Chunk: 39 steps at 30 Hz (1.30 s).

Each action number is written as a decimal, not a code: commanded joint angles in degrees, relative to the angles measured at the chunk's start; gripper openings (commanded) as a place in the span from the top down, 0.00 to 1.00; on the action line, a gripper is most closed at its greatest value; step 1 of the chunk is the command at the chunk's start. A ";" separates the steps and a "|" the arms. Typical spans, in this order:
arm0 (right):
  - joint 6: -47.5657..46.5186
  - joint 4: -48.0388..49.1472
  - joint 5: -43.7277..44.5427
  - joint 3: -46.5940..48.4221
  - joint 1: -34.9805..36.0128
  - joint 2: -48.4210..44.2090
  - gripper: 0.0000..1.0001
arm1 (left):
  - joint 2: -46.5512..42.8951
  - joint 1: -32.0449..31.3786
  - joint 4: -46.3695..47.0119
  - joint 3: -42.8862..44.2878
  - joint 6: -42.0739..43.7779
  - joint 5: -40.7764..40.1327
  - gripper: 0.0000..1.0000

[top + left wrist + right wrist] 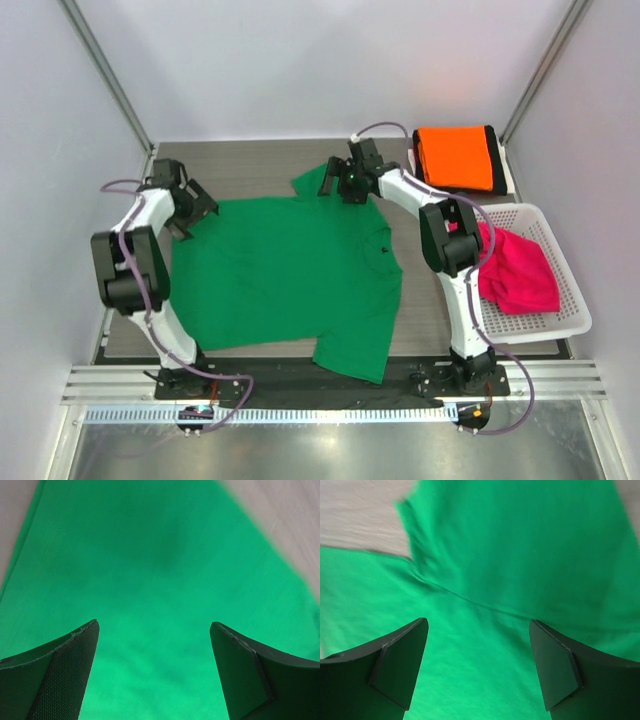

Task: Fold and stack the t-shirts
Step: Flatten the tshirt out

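Top external shows the green t-shirt (290,270) spread flat on the worktop (250,160). Left end effector (195,215) gapes wide over its hem corner, right end effector (334,185) wide over the far sleeve seam. Mismatched pinches could drag it crooked.

Pale walls (300,60), grey wood-grain table (250,160) (metal corner posts (105,70)).

We find the bright green cloth t-shirt (280,275) spread flat on the middle of the grey wood-grain worktop (250,165). At the far right corner, the folded orange cloth t-shirt (455,155) lies on the black cloth t-shirt (492,160). Just nearer, the white plastic mesh basket (530,325) holds the magenta-pink cloth t-shirt (515,270).
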 commanded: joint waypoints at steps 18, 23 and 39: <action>-0.99 -3.12 3.42 9.93 -12.40 11.70 0.11 | 31.02 -3.70 -3.13 31.68 0.07 3.14 0.11; -1.25 -6.28 2.28 21.26 -13.20 16.19 0.11 | 36.29 -5.19 -6.20 40.57 -0.72 4.19 0.11; -2.74 -8.83 3.58 13.51 -9.61 -11.52 0.00 | -9.11 -2.04 -9.20 7.70 -0.89 -5.90 0.04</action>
